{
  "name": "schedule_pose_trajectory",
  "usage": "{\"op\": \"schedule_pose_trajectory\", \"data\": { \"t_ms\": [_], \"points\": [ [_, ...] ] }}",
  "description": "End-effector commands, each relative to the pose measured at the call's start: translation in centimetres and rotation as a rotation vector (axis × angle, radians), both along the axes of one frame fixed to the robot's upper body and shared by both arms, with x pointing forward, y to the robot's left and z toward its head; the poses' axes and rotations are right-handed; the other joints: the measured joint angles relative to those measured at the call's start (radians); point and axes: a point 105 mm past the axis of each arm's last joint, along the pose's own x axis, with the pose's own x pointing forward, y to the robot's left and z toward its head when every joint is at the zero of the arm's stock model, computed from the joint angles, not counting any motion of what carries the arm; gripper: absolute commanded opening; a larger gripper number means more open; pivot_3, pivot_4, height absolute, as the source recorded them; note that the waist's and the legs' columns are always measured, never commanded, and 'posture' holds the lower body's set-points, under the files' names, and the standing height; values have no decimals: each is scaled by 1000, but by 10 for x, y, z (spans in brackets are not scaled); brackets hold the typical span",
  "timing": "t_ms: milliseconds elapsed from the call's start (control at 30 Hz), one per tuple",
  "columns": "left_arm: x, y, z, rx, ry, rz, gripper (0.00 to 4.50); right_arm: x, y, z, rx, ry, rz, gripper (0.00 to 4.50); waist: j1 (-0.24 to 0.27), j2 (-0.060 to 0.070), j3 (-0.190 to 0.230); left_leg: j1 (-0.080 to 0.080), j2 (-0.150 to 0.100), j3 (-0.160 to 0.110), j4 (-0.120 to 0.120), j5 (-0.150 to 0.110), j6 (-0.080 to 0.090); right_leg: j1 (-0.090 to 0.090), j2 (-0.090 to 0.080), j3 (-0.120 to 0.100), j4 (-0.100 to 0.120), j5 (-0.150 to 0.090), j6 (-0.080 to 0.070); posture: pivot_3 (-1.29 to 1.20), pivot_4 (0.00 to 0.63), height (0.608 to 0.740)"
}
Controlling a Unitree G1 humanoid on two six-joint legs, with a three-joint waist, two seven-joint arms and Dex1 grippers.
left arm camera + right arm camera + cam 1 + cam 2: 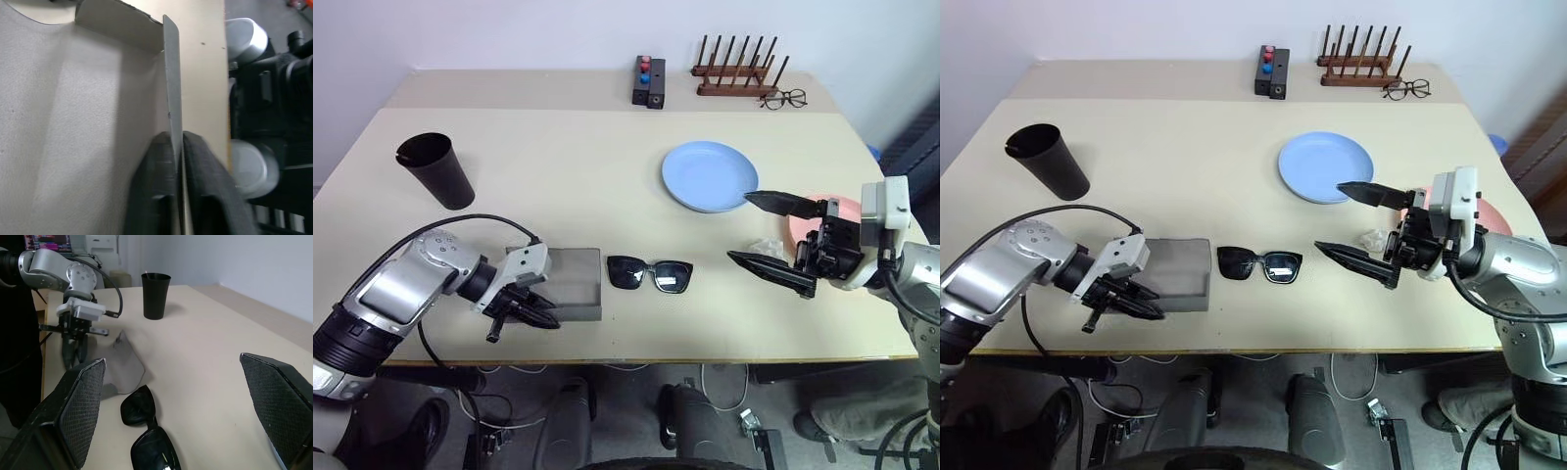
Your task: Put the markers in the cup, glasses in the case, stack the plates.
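Left wrist view has my left gripper (pixel 178 147) pinched on the thin edge of the case (pixel 88 122) flap — the two fingers (pixel 205 171) sit almost together with the flap standing on edge between them. I read that as holding the lid up so the case lies open for the glasses; whether the pinch is firm or about to let go I cannot tell.

From the head camera the glasses (pixel 650 273) lie flat on the table (pixel 558 176), lenses facing up, just beyond the far edge of the case from the left gripper (pixel 530 311) and clear of it. They sit between my two tools: the right gripper (pixel 773 235) hovers above the table on their other side, jaws spread wide and holding nothing, lined up toward them, I judge, for the pick.

Behind the right gripper the pink plate (pixel 847 208) peeks out, mostly hidden by it, and the blue plate (pixel 709 175) lies just past it, not stacked. The cup (pixel 437 168) stands upright well beyond the left gripper; the right wrist view shows a thin white tip at its rim — likely a marker (pixel 146 272) already inside.
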Motion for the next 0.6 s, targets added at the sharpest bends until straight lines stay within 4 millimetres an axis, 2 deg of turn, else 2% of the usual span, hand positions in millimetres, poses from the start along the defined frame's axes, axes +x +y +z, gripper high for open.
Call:
{"op": "schedule_pose_trajectory", "data": {
  "t_ms": [33, 167, 333, 467, 600],
  "points": [
    [1, 0, 14, -21, -27, -20, 2473, -2, 4, 7, -9, -36, 14, 4500, 1, 0, 0, 0, 0, 0, 0, 0, 0, 0, 0, 0, 0, 0, 0, 0, 150, 740],
    [8, 3, 27, -54, -61, -17, 4464, -1, 6, 7, -12, -40, 14, 4500, 0, 0, 0, 0, 0, 0, 0, 0, 0, 0, 0, 0, 0, 0, 0, 0, 150, 740],
    [12, 9, 44, -64, -75, -6, 4464, 1, 8, 8, -10, -48, 10, 4500, 0, 0, 0, 0, 0, 0, 0, 0, 0, 0, 0, 0, 0, 0, 0, 0, 150, 740],
    [12, 7, 67, -98, -54, -14, 4464, 2, 7, 7, -9, -44, 8, 4500, 1, 0, 0, -1, 0, 0, 0, 0, 0, -1, 0, 0, 0, 0, 0, 0, 150, 740],
    [42, -23, 105, -256, -153, -32, 4464, 3, 7, 7, -9, -49, 9, 4500, 13, 0, 0, -2, 0, 0, 3, 0, 0, 0, 0, -1, 0, -1, 2, 0, 150, 740]
  ]
}}
